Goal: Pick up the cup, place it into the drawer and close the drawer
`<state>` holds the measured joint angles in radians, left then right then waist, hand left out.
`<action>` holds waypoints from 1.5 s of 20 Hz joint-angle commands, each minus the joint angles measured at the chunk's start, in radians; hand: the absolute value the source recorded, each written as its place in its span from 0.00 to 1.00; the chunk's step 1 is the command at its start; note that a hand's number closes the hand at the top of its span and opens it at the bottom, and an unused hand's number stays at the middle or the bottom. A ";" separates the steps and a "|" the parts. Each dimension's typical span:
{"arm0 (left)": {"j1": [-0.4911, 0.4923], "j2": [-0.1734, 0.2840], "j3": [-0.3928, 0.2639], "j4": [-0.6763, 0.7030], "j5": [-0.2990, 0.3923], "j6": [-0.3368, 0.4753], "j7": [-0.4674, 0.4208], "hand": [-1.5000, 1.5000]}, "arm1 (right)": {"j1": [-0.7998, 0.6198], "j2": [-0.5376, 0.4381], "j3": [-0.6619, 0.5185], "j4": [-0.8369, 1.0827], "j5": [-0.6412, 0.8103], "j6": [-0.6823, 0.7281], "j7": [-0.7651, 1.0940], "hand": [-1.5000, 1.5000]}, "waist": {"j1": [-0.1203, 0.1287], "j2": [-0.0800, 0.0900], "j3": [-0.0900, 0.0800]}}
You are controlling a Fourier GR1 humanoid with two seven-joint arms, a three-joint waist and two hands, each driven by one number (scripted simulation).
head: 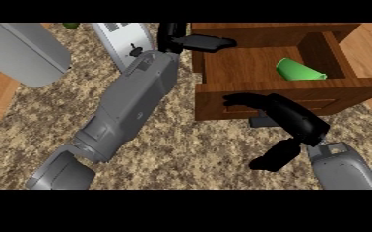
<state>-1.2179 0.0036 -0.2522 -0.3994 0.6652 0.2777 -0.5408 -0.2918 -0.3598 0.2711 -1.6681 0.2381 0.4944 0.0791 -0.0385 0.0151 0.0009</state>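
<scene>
The green cup [299,71] lies on its side inside the open drawer [269,97] at upper right, and the right hand [287,115], released at its front, could slip off sideways when pushing.

Light falls evenly and fairly bright across my view, with no glare. The drawer [251,66] interior is darker along its walls, and a soft shadow sits under its front. My forearms shade only faintly on the speckled counter [181,152]. Edges look straight, undistorted.
</scene>
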 commanded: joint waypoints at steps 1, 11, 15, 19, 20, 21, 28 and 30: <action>0.034 0.008 0.027 0.022 0.002 -0.049 -0.061 0.00 | -0.031 0.011 0.048 0.206 0.156 -0.067 -0.092 0.00 | 0.037 0.005 0.000; 0.196 0.048 0.009 -0.180 0.005 -0.078 -0.016 0.00 | -0.266 0.089 0.032 0.815 0.303 -0.216 -0.299 1.00 | 0.132 -0.006 0.002; 0.223 0.079 0.011 -0.206 0.010 -0.115 -0.002 0.00 | -0.384 0.080 -0.061 0.961 0.272 -0.276 -0.431 1.00 | 0.145 0.006 0.004; 0.275 0.124 0.009 -0.273 0.019 -0.160 0.019 0.00 | -0.477 0.059 -0.145 1.069 0.250 -0.341 -0.464 1.00 | 0.175 0.008 0.004; 0.278 0.158 0.019 -0.279 0.028 -0.185 0.038 0.00 | -0.506 0.039 -0.161 1.100 0.245 -0.331 -0.482 1.00 | 0.173 0.010 0.004; 0.306 0.165 0.015 -0.291 0.027 -0.188 0.038 0.00 | -0.507 0.024 -0.184 1.120 0.232 -0.345 -0.500 1.00 | 0.186 0.011 0.005; 0.342 0.192 -0.001 -0.332 0.022 -0.229 0.049 0.00 | -0.633 -0.063 -0.270 1.192 0.183 -0.315 -0.460 1.00 | 0.221 0.024 0.005; 0.359 0.204 -0.007 -0.333 0.016 -0.239 0.049 0.00 | -0.644 -0.066 -0.282 1.186 0.170 -0.308 -0.443 1.00 | 0.233 0.029 0.004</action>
<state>-0.8807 0.1875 -0.2531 -0.7162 0.6846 0.0595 -0.4960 -0.7802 -0.3351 0.0775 -0.5477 0.4157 0.2715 -0.4343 0.1547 0.0235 0.0106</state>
